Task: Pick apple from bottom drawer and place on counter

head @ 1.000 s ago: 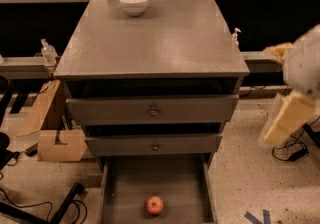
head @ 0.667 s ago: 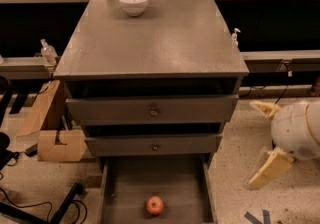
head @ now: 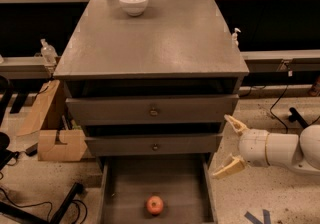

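The apple, small and red-orange, lies near the front middle of the open bottom drawer, a plain grey tray pulled out at the bottom of the view. The counter is the broad grey cabinet top above. My gripper reaches in from the right, low beside the cabinet's right edge, at the level of the middle drawer. Its two pale fingers are spread wide apart and hold nothing. It is to the right of and above the apple, outside the drawer.
A white bowl stands at the counter's back edge. Two upper drawers with round knobs are pulled out a little. A cardboard box and cables lie on the floor at left. Wooden tables run along the back.
My arm has dropped from high on the right to low beside the cabinet, and the gripper now points left toward the drawer. The apple has not moved.
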Robot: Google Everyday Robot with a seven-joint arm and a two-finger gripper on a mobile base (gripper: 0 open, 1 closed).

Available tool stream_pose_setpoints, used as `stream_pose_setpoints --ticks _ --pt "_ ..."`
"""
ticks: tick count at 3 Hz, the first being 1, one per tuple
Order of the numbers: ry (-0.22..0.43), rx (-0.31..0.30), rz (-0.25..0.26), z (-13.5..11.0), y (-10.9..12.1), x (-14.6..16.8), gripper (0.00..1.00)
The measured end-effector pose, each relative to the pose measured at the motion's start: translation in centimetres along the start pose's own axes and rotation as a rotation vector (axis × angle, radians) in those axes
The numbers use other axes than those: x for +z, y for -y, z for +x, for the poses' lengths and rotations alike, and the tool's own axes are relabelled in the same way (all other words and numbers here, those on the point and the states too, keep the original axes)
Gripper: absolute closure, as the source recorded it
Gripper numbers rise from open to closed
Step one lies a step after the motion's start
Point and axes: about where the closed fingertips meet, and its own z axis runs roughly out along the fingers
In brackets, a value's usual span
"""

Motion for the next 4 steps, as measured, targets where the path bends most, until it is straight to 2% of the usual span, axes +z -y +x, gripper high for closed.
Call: stream_pose_setpoints --ticks 2,3,4 --pt "-0.011 0.002 -0.013 0.5 -0.4 1.2 0.0" --pt "-0.022 -0.032 -0.042 2.9 -1.4 5.2 0.0" --pt "0.0 -0.072 -0.091 8.0 -2.5 10.4 0.0"
